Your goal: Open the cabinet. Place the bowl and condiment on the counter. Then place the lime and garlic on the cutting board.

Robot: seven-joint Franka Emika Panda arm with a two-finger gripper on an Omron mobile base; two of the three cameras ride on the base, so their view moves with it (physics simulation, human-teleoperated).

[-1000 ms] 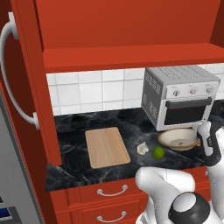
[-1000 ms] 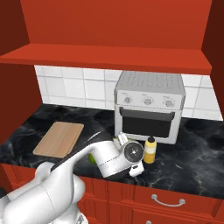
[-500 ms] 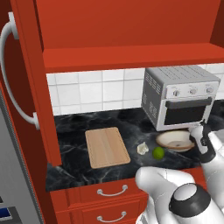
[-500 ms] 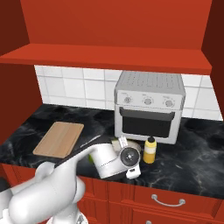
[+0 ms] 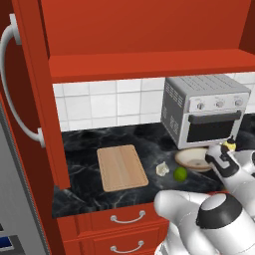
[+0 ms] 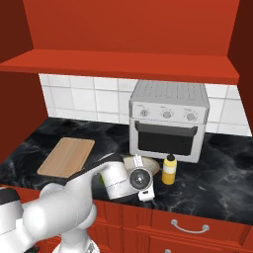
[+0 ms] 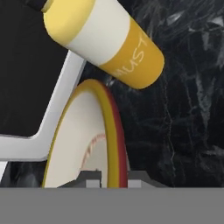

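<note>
Gripping bowl (image 7: pixel 83 144) rim as before, claw (image 7: pixel 111 177) shifted slightly left.

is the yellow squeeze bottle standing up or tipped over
Upright. The small yellow-orange squeeze bottle stands on the black marble-look counter, cap up, beside the cream-beige bowl before the silver toaster oven.

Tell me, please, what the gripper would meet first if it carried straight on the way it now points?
The gripper is already shut on the bowl rim; straight beyond, the condiment bottle looks next, in front of the toaster oven, though depth is unclear.
</note>
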